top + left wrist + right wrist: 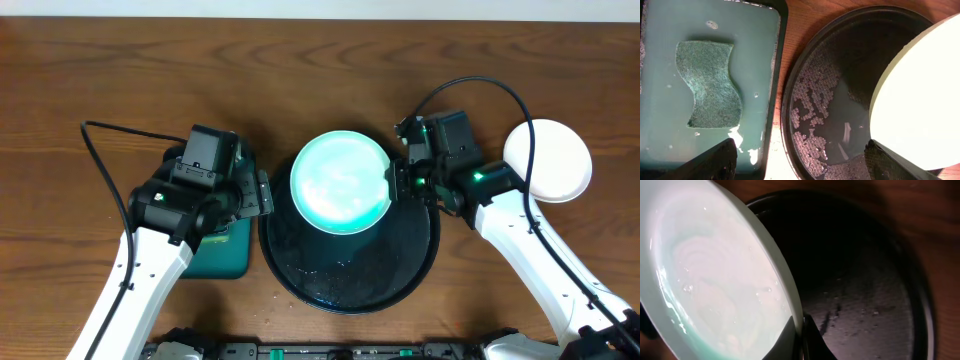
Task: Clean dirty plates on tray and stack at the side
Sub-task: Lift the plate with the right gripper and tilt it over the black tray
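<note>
jaws pinch the glossy round plate on the right gripper, gape wide on the left gripper.

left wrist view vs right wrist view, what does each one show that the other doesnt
Only the left wrist view: a green wavy scouring sponge lying in a teal rectangular tray of soapy water, with the left fingers spread wide and holding nothing. Only the right wrist view: the wet, streaky inner face of the white round plate, and the right fingers pinching its rim. Both: that plate, tilted over the wet black round tray.
</note>
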{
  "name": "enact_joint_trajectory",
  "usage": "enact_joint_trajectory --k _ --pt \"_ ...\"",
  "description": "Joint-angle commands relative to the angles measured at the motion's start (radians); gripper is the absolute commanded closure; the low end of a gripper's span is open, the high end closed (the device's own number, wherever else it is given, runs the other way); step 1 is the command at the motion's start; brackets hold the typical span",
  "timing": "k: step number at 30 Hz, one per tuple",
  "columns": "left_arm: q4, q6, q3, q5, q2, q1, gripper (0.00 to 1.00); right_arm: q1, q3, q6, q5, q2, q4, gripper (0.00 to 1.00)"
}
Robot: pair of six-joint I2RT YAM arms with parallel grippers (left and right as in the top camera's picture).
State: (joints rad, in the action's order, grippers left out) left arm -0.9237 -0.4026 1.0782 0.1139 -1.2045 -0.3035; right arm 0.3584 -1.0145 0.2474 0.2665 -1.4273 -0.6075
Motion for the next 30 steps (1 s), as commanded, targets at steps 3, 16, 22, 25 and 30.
enact_joint_trajectory --k 3,16,22,25,30 --pt "-0.006 0.009 0.006 -0.021 -0.014 -0.004 0.18 0.019 -0.020 -0.058 -0.105 0.049 0.006 0.99" --pt "-0.010 0.009 0.006 -0.021 -0.031 -0.004 0.18 0.281 -0.021 -0.093 -0.649 0.104 -0.085 0.99" --pt "-0.010 0.009 0.006 -0.021 -0.031 -0.004 0.18 0.406 -0.041 -0.130 -0.860 0.104 -0.109 0.99" --pt "-0.010 0.009 0.006 -0.021 -0.031 -0.004 0.18 0.454 -0.069 -0.153 -0.951 0.104 -0.142 0.99" --pt "-0.010 0.009 0.006 -0.021 -0.031 -0.004 0.18 0.540 -0.120 -0.224 -1.132 0.104 -0.197 0.99"
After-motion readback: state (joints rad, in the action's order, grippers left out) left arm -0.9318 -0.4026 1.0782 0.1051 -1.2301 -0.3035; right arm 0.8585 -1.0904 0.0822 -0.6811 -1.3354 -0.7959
